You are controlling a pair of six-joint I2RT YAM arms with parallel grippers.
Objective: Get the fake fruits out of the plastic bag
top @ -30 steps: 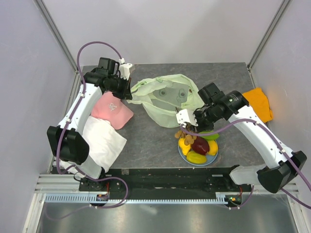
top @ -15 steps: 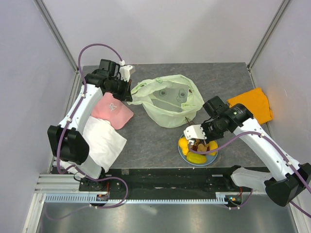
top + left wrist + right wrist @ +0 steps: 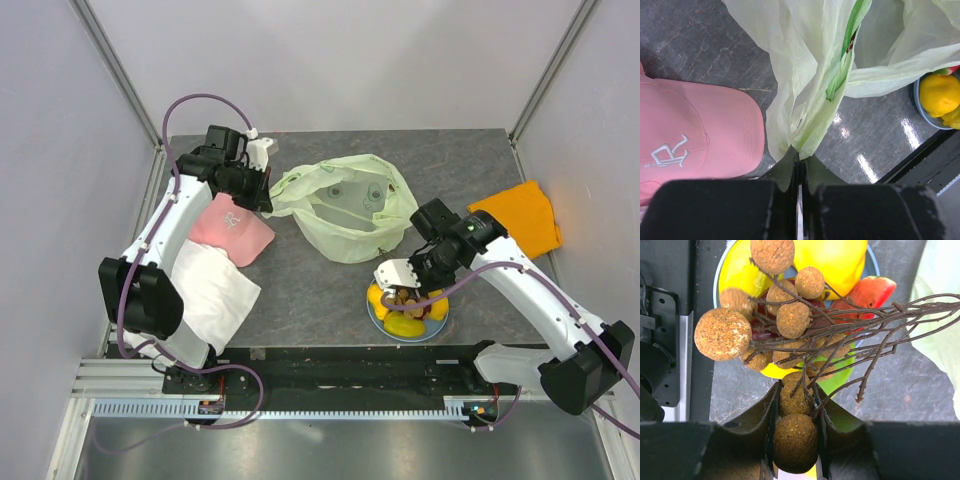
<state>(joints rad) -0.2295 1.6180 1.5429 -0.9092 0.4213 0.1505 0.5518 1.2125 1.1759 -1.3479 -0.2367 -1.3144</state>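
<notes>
Gripping a bunch of small brown, rough-skinned toy fruits on dark twiggy stems (image 3: 790, 320), the right claw (image 3: 796, 407) has its two black fingers (image 3: 762, 412) clamped on the two lowest balls, which sit one behind the other in the gap. The rest of the bunch fans out ahead of the fingertips, over a round light-blue plate (image 3: 868, 265). Beyond the tips on that plate lie a glossy yellow toy fruit (image 3: 830, 260) and a red toy fruit (image 3: 867, 292), the red one to the right of the stems. A green toy fruit (image 3: 837, 382) shows just under the twigs, close to the tips.

The left claw (image 3: 800, 157) is pressed together on a fold of the thin, translucent pale yellow-green plastic bag (image 3: 805, 75), which spreads away ahead of it. Just left of this claw lies a pink fabric cap with a white stitched letter (image 3: 695, 145). Far off to its right, the yellow fruit shows at the plate's edge.

From above, the bag (image 3: 345, 205) lies open between the two claws, with the right claw (image 3: 400, 285) directly over the plate (image 3: 410, 340). A white folded cloth (image 3: 210, 290) lies beside the cap.
</notes>
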